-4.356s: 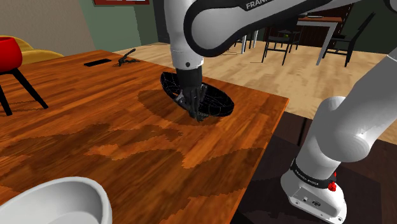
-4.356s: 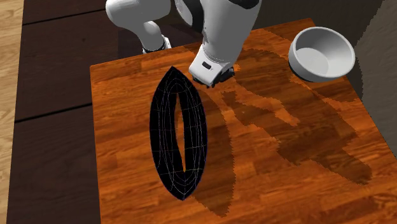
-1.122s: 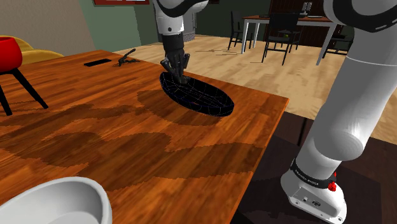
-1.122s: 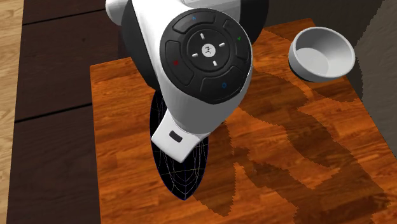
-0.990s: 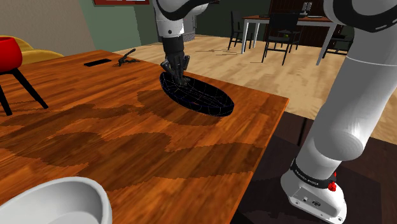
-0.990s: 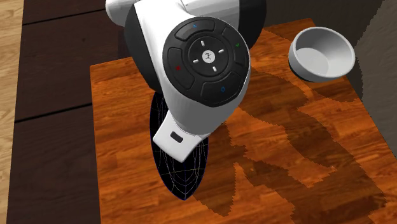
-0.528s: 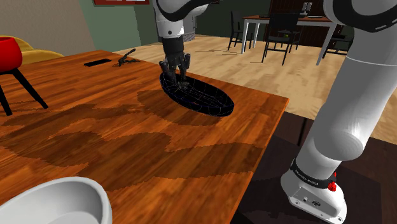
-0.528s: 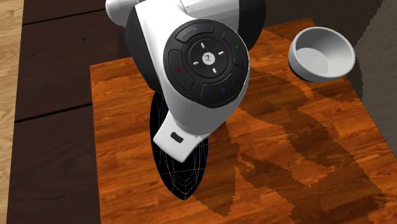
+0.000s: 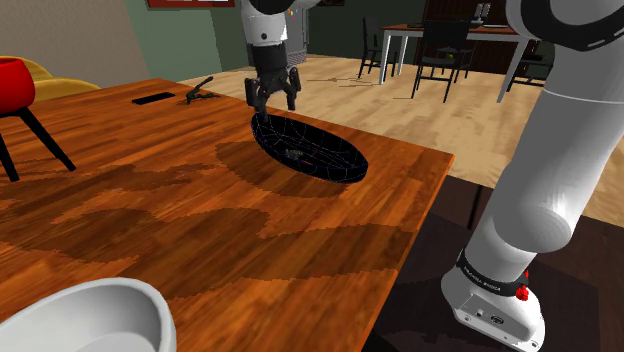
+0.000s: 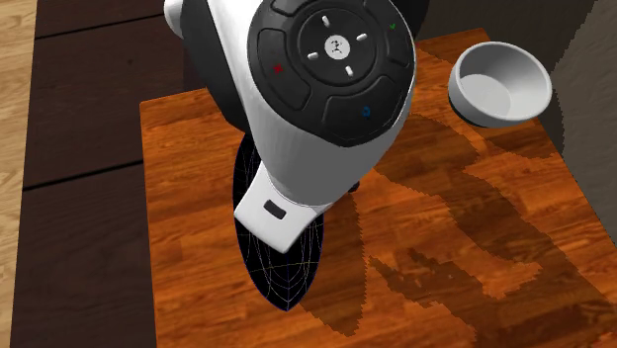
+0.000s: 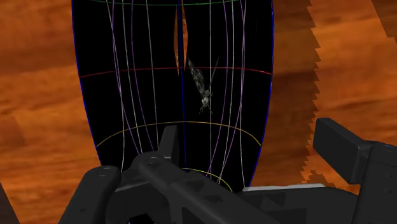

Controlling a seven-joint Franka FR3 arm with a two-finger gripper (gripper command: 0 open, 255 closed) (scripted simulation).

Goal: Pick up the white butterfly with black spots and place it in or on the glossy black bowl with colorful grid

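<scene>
The black bowl with thin colored grid lines lies on the wooden table near its right edge in the shoulder view. Part of the bowl shows under the arm in the second exterior view. A small pale grey butterfly lies inside the bowl, just ahead of the fingers; it appears as a faint speck in the shoulder view. My gripper hangs open above the bowl's far end, clear of the butterfly. In the wrist view my gripper has its fingers wide apart with nothing between them.
A white bowl sits at the table's near corner. A flat black item and a dark tool lie at the far end. A red chair stands at the shoulder view's left. The table edge runs just beyond the black bowl.
The fingers, shut on the butterfly down in the bowl a second ago, have spread apart. The hand has lifted, and the butterfly stays in the bowl.
</scene>
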